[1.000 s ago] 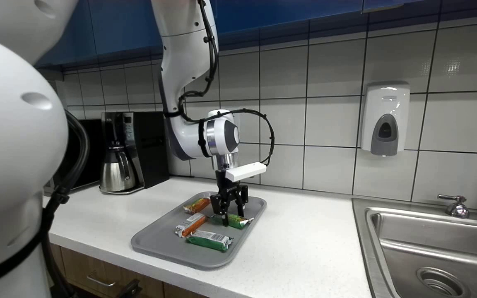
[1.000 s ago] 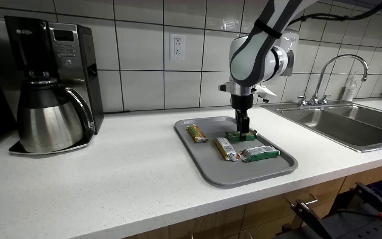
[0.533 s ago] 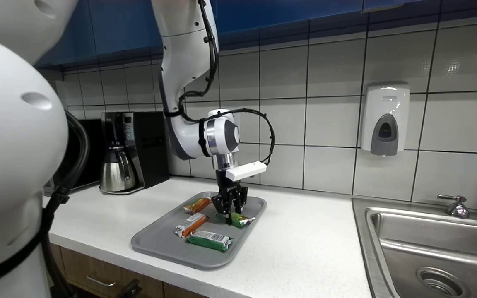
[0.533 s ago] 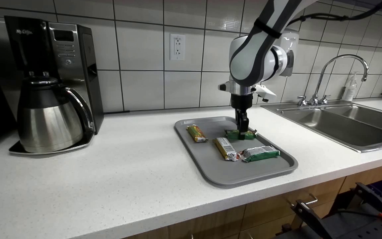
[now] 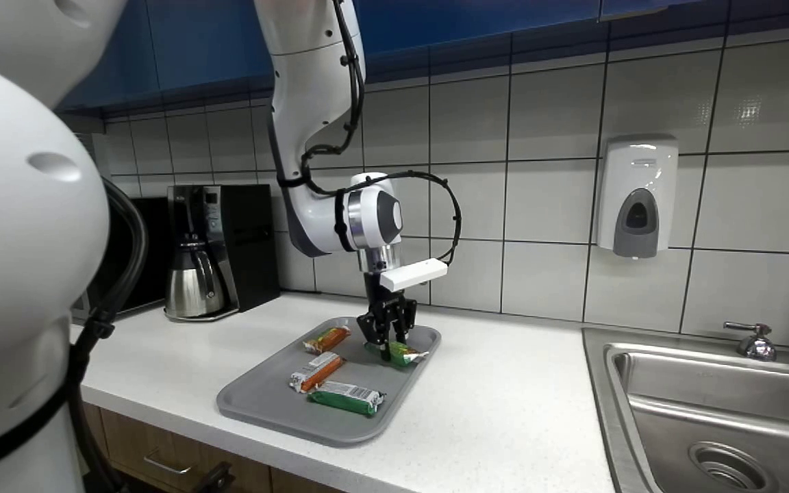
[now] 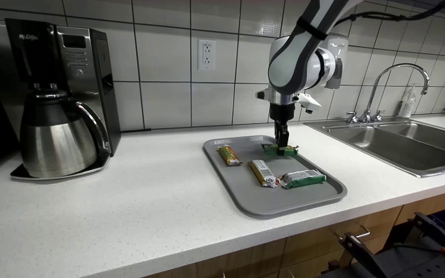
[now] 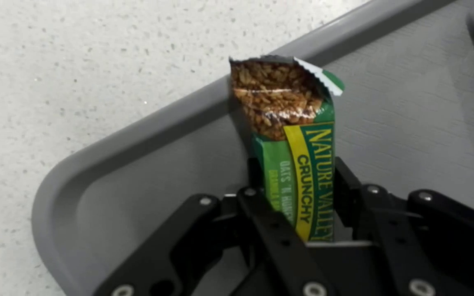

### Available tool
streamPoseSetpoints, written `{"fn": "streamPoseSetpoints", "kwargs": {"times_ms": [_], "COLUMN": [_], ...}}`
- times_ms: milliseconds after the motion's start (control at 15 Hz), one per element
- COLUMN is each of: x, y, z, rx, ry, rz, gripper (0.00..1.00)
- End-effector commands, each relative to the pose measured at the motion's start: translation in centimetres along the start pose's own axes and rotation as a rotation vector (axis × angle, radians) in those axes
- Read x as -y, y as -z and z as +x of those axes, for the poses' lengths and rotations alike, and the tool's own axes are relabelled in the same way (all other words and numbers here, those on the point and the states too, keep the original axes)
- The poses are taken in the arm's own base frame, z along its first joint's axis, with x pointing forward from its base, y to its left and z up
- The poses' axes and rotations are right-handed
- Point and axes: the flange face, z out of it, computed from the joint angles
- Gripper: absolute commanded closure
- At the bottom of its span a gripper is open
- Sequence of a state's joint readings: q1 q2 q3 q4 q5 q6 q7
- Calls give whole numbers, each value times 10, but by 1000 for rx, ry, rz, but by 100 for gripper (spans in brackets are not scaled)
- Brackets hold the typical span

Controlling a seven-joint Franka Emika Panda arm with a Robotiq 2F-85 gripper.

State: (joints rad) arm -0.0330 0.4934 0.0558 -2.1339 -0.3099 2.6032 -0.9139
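Observation:
My gripper [image 7: 298, 176] is shut on a green Nature Valley bar [image 7: 288, 102], one black finger pressed against each long side. Part of the wrapper lies hidden behind the near linkage. In both exterior views the gripper [image 5: 394, 348] [image 6: 281, 152] points down, and the held bar [image 5: 405, 354] [image 6: 290, 150] appears just above the back of the grey tray [image 5: 278, 404]. Three more bars lie on that tray: a green one [image 5: 346, 397] nearer the front, an orange one with its white back up [image 6: 262, 173], and another orange one [image 6: 229, 155] toward the coffee-maker side.
A steel sink [image 6: 381, 148] is set into the white counter [image 5: 504, 411] on one side of the tray. Across from it stands a coffee maker [image 6: 79, 65] with its steel carafe [image 6: 58, 143]. Behind is a tiled wall carrying a soap dispenser [image 5: 637, 198].
The fingers have drawn together onto the green bar. Gripper and bar have then risen slightly, shifting a little toward the wall. The other bars lie as before.

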Motion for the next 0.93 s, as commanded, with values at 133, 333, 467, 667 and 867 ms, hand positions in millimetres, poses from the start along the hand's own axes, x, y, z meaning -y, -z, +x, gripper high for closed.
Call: {"fn": "streamPoseSetpoints", "kwargs": {"times_ms": [133, 333, 467, 667, 867], "x": [-12, -20, -25, -33, -42], "y": [25, 32, 36, 39, 39], "z": [-14, -26, -36, -53, -70], "rx": [-27, -31, -26, -15, -1], "ry": [-76, -139, -188, -262, -331], "rz": [-15, -19, -22, -31, -36], "gripper": [83, 83, 83, 83, 83]}}
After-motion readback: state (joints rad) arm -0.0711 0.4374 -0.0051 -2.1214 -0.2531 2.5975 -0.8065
